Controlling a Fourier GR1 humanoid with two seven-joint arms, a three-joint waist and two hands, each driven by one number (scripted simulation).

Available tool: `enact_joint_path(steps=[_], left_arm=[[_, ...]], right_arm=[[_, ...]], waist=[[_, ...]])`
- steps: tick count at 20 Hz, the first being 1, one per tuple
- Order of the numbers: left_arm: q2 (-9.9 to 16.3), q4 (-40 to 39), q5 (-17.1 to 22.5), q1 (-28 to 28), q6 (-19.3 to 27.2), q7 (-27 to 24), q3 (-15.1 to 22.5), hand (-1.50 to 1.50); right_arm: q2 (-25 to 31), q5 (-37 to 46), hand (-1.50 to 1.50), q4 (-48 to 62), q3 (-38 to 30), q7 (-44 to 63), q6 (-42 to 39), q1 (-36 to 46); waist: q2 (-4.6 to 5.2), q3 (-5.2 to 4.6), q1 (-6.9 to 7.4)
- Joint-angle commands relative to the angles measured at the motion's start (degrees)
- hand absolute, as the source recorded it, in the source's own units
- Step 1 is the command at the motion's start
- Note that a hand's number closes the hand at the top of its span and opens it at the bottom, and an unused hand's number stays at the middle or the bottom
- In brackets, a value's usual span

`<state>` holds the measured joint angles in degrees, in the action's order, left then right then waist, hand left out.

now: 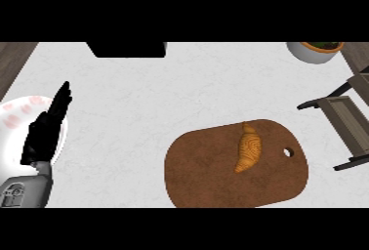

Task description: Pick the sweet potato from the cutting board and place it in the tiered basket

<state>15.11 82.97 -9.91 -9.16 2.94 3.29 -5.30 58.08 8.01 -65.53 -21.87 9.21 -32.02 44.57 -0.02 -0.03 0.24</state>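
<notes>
The sweet potato (248,148) lay lengthwise on the brown cutting board (209,180), a little right of the board's middle, its narrow tip pointing toward the far side of the counter (180,93) and a small hole (288,152) in the board just to its right. Nothing touched it. The tiered basket (346,122) stood well apart at the right edge of the view, only partly visible.

The step in hand looked like the first reach. To do it well, a hand would best come down over the potato's thicker middle, fingers spread across its short width, not along its length, so the curved body could not roll out sideways. The lift should clear the board before any travel rightward toward the basket.

Only the left hand (45,131) showed, at the left of the view over a white plate (16,117), fingers straight and together, pointing away from the robot, holding nothing. The right hand was out of view.
</notes>
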Motion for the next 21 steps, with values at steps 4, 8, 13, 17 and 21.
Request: enact_joint_path(steps=[4, 8, 13, 17, 21], left_arm=[[-0.2, 4.0, -1.1, -1.6, 0.6, 5.1, 0.5, 0.00], [-1.9, 1.5, -1.0, -0.1, 0.7, 1.9, 1.0, 0.00], [-1.9, 1.8, -1.7, 1.5, 0.8, -0.2, 1.2, 0.00], [-1.1, 1.7, -0.7, 2.0, -0.1, -0.1, 0.1, 0.00], [-1.0, 2.4, -0.5, 0.1, -0.3, 2.4, -0.1, 0.00]], right_arm=[[6.3, -1.3, -1.50, 7.7, -5.5, 2.2, 0.7, 5.1], [13.8, -4.7, -1.50, 17.2, -10.8, 2.3, -6.6, 3.5], [20.6, -5.2, -1.50, 27.3, -12.8, -2.2, -13.8, 0.9], [25.8, -4.1, -1.50, 36.1, -15.6, -11.1, -16.6, -2.8], [29.0, -5.1, -1.50, 43.0, -19.2, -17.7, -20.5, -6.8]], waist=[[0.04, 0.03, 0.29], [0.10, 0.05, -0.22], [0.16, 0.09, -0.01], [0.40, 0.21, 0.21], [0.25, 0.33, -0.55]])
